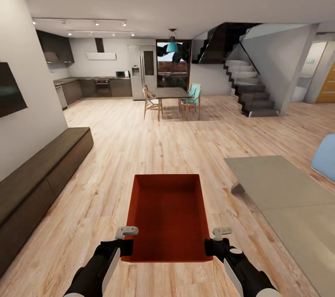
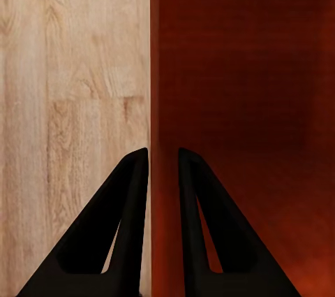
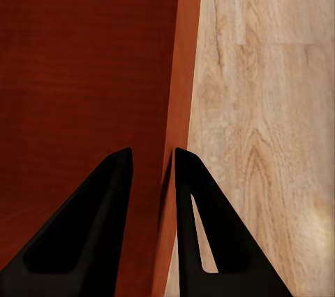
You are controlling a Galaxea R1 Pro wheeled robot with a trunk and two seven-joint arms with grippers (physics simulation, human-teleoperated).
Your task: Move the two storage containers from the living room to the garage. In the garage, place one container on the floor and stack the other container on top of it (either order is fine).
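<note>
From the head view I carry the storage container (image 1: 168, 213) over wood floor (image 1: 139, 148) in the living room; left gripper (image 2: 162, 161) and right gripper (image 3: 152, 161) fingers pinch thin opposite walls, which might slip

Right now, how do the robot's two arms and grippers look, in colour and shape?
Both arms are glossy black with white panels along the forearms. In the head view the left gripper and right gripper each carry a small pale grey block on top. In the wrist views the fingers are matte black, tapering triangles with hollow middles. No cables or markings are visible.
</note>
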